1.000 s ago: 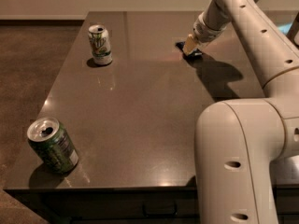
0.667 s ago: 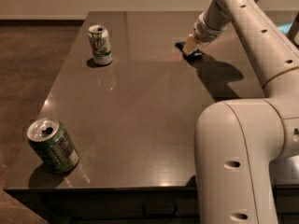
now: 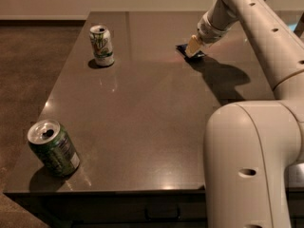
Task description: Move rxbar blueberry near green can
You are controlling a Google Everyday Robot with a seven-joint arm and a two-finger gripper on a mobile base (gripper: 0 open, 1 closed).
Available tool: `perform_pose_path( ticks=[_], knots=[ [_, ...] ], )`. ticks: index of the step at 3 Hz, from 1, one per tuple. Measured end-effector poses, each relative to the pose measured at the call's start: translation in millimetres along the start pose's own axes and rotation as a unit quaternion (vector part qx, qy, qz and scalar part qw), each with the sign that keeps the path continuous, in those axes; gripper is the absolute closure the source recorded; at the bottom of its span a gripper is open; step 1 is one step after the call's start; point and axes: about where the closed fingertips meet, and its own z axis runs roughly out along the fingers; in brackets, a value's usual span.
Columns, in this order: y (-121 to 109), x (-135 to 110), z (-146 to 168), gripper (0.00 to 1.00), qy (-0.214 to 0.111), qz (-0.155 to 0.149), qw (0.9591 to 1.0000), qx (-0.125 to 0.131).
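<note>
The rxbar blueberry (image 3: 182, 48) lies flat near the table's (image 3: 142, 108) far edge, right of centre, partly under the end effector (image 3: 193, 46); whether the end effector grips it cannot be told. The bar is probably light, thin and slippery, so pinching across its narrow width seems best. The green can (image 3: 53, 149) stands at the near-left corner, well apart.

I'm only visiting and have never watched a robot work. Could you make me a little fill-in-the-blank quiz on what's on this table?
1. ___ drink cans stand on the table.
2. The gripper is right at the rxbar blueberry, whose wrapper is dark ___.
3. The green can stands ___ from the bar than the white-and-light-green can does.

Missing words: two; blue; farther.
</note>
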Motion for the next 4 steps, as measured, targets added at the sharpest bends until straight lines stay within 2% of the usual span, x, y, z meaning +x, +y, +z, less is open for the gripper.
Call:
perform_pose_path(
  ticks=[1,2,3,4],
  knots=[
    [25,0,-20,1.00,-0.014,-0.040,0.9987,-0.027],
    [61,4,-38,1.00,-0.027,-0.100,0.9931,-0.055],
    [105,19,-52,1.00,-0.035,-0.178,0.9795,-0.089],
    [147,37,-67,1.00,-0.046,-0.259,0.9570,-0.124]
  ],
)
